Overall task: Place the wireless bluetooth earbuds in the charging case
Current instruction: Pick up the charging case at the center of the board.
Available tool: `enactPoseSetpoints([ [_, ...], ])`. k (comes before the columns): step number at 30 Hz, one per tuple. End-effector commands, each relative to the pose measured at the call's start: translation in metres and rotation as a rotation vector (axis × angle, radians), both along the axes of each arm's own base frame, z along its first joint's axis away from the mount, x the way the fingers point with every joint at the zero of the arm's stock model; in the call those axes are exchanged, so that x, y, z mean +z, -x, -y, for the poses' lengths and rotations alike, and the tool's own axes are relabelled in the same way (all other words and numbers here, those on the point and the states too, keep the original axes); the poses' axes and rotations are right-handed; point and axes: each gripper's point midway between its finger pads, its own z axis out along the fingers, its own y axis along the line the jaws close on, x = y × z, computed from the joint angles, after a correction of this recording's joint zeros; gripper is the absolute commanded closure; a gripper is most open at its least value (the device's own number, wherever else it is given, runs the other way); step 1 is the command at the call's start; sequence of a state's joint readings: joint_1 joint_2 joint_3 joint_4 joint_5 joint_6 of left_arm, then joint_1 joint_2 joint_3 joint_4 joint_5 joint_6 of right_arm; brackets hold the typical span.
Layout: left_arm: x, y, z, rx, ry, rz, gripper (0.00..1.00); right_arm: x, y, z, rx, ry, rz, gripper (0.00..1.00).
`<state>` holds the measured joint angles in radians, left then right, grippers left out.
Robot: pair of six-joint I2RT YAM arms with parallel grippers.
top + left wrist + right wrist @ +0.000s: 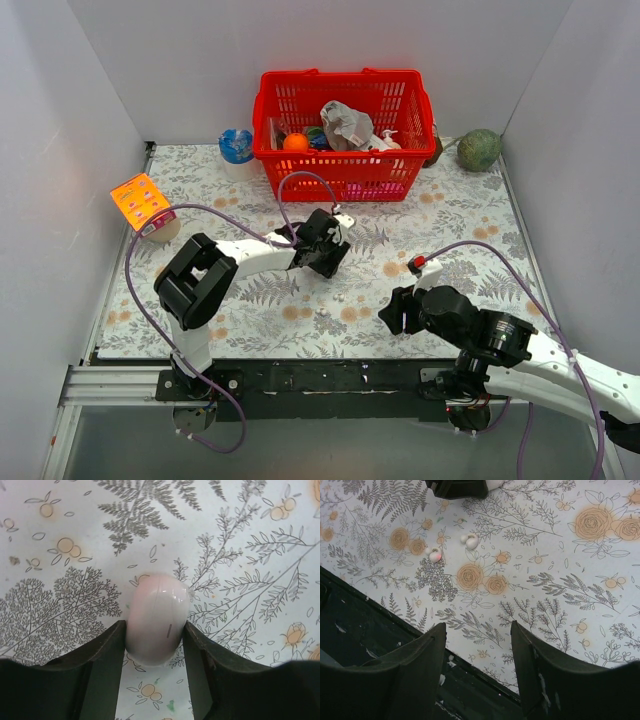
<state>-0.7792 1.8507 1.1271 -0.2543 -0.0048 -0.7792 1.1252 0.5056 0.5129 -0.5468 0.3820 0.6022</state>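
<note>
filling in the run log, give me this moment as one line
left tool shut on glossy white oval charging case | right tool open, empty | two tiny whitish earbuds loose on floral mat

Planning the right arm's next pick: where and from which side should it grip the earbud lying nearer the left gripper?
Probably from straight above, the open right gripper closing across the earbud at its rounded body: it lies on the mat, apart from the other bud, too low for a side approach.

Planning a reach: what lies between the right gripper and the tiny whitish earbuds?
Only bare floral mat between right gripper and earbuds, per right wrist view.
</note>
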Motion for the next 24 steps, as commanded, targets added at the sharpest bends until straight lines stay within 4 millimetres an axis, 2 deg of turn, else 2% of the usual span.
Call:
enactPoseSetpoints([
  [1,0.014,0.007,0.013,-0.253,0.027,0.081,1.00,0.021,-0.002,-0.004,0.016,-0.021,0.029,0.39],
  [12,-0.002,0.014,-0.008,-0.472,-0.085,0.171,1.00,0.020,0.000,-0.005,0.030,-0.021,0.024,0.39],
  [16,0.007,0.009,-0.007,-0.479,-0.037,0.177,1.00,0.021,0.002,-0.004,0.036,-0.022,0.019,0.39],
  [18,0.013,0.006,-0.006,-0.461,-0.024,0.185,0.92,0.021,0.002,-0.004,0.039,-0.025,0.019,0.39],
  [20,0.016,0.001,-0.006,-0.435,-0.026,0.187,0.77,0.022,0.002,-0.004,0.036,-0.028,0.021,0.39],
  [21,0.017,0.001,-0.006,-0.430,-0.027,0.183,0.66,0.023,0.002,-0.004,0.036,-0.030,0.023,0.39],
  [24,0.016,0.001,-0.009,-0.408,-0.035,0.179,0.55,0.022,0.002,-0.004,0.035,-0.030,0.019,0.39],
])
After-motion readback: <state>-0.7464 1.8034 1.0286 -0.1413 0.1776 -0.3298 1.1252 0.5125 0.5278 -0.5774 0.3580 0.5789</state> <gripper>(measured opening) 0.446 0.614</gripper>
